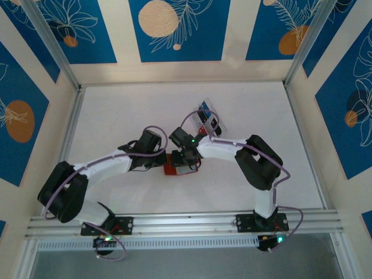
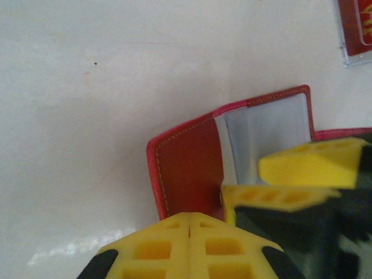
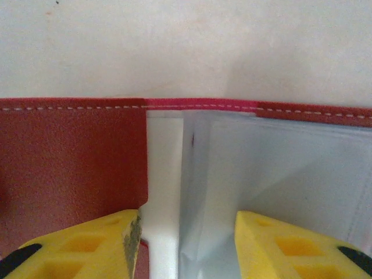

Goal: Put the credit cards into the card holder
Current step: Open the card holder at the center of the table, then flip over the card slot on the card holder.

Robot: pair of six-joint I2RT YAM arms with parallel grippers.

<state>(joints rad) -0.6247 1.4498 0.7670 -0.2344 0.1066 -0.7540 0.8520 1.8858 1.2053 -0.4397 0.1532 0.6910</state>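
Note:
The card holder point(image 1: 173, 169), a small red wallet, lies open mid-table. Its red flap point(image 2: 189, 168) and pale grey inner face point(image 2: 267, 125) show in the left wrist view. My left gripper point(image 2: 190, 216) is shut, its tips at the near edge of that flap, with nothing between them. From the other side my right gripper point(image 3: 187, 218) stands open over the wallet point(image 3: 70, 151). One of its fingers is above the red flap, the other above the grey inner leaf point(image 3: 279, 168). Credit cards point(image 1: 209, 118) lie in a clear tray behind the arms; a red one point(image 2: 356, 23) shows in the left wrist view.
The clear plastic tray point(image 1: 223, 128) sits just beyond the right wrist, close to the wallet. The white tabletop point(image 1: 116, 116) is walled by metal rails and patterned panels. Both forearms cross the middle of the table and meet over the wallet.

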